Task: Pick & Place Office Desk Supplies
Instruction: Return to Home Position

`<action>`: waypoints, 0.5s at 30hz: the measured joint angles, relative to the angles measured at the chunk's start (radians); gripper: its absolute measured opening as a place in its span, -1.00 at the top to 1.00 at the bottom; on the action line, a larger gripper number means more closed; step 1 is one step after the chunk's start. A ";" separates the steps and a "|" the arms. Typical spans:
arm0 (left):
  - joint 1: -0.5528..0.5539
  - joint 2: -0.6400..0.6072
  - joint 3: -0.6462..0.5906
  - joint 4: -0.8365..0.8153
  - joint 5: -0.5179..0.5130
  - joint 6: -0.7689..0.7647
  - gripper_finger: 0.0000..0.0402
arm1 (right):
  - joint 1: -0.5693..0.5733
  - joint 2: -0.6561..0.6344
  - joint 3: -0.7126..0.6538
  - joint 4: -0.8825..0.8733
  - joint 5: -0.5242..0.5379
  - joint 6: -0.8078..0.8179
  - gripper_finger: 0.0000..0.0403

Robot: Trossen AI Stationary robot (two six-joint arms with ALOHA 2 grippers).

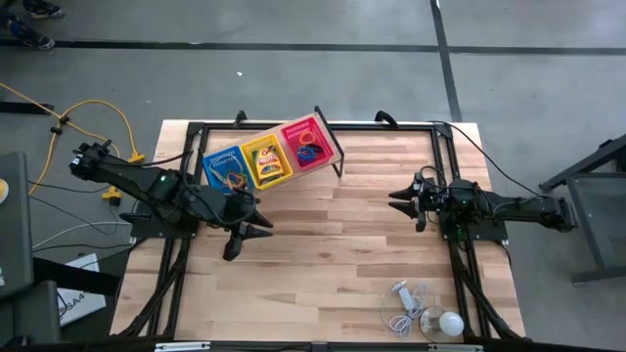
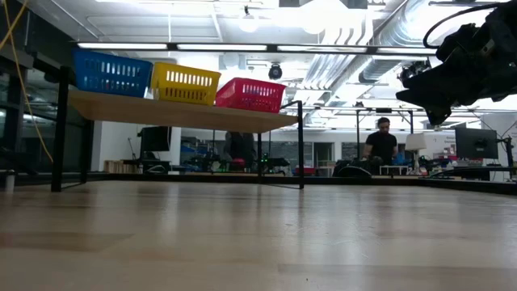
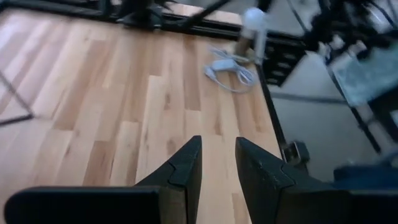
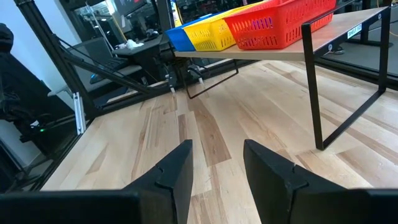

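Note:
Three small baskets stand in a row on the light wooden board [image 1: 333, 147] on black legs at the table's far side: blue [image 1: 226, 168], yellow [image 1: 267, 161], red [image 1: 310, 143]. Rubber-band loops lie in the blue basket and the red basket; the yellow-green crayon box [image 1: 268, 164] lies in the yellow basket. My left gripper [image 1: 256, 230] is open and empty above the table, left of centre, near the blue basket. My right gripper [image 1: 398, 203] is open and empty above the table's right half. The baskets also show in the low view [image 2: 186, 83] and the right wrist view [image 4: 249, 25].
A white round bulb [image 1: 449, 324] with thin white cord [image 1: 406, 305] lies near the table's near right corner; it also shows in the left wrist view [image 3: 231, 65]. The board's black legs [image 4: 314, 87] stand on the table. People show in the room beyond [image 2: 380, 141].

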 joint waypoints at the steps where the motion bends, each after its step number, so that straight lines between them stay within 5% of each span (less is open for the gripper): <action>1: 0.000 -0.006 0.000 -0.003 0.023 0.034 0.53 | 0.000 0.000 0.000 0.000 0.000 0.000 0.35; 6: -0.034 -0.048 -0.036 0.024 0.112 0.119 0.53 | 0.000 0.000 0.000 0.001 0.000 0.000 0.35; 15: -0.187 -0.249 -0.314 0.253 0.079 0.181 0.53 | 0.000 0.000 0.000 0.001 0.000 0.000 0.35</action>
